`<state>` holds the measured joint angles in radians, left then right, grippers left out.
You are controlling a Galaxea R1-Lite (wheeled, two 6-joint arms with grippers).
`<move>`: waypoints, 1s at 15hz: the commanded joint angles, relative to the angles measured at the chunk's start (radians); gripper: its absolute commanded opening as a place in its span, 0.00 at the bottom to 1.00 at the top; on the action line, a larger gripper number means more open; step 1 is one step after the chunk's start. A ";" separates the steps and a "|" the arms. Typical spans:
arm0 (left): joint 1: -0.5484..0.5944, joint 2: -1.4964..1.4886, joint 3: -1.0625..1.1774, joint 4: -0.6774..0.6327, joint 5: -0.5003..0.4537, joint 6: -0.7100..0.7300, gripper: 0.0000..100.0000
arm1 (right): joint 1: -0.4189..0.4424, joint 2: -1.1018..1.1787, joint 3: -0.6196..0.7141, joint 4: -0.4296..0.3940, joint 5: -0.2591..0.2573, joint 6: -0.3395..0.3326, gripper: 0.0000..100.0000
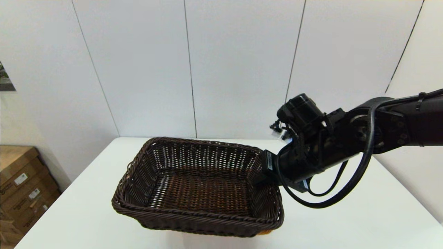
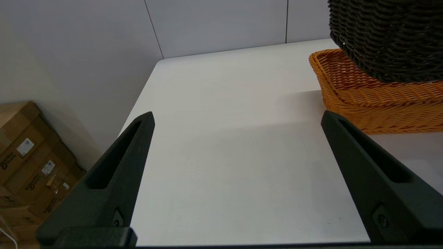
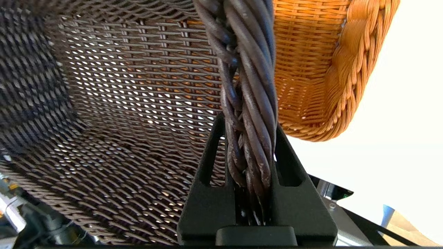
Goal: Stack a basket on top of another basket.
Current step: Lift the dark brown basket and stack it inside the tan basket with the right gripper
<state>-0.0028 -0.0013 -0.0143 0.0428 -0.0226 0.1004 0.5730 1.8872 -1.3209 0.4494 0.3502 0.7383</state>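
The white desk (image 1: 346,214) holds everything. The dark brown basket (image 1: 197,186) hangs over the orange basket (image 2: 363,103) and covers nearly all of it in the head view, where just a tiny orange corner peeks out under its near right side. The right gripper (image 3: 250,152) has its fingers squeezed tight on the dark basket's braided rim, at the right end. The left gripper (image 2: 238,121) waits off to the left over bare desk, fingers wide apart and holding nothing. To do this step well, I think the dark basket should be kept level, lined up rim to rim, and lowered slowly before the fingers let go. It is hard to tell if the dark basket's bottom touches the orange one yet.
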 commanded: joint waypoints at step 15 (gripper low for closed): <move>0.001 0.000 0.000 0.002 0.000 0.001 1.00 | -0.050 0.105 -0.044 0.003 -0.083 -0.036 0.00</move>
<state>-0.0023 -0.0013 -0.0147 0.0423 -0.0230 0.1009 0.5253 1.9815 -1.3623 0.4498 0.2655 0.7000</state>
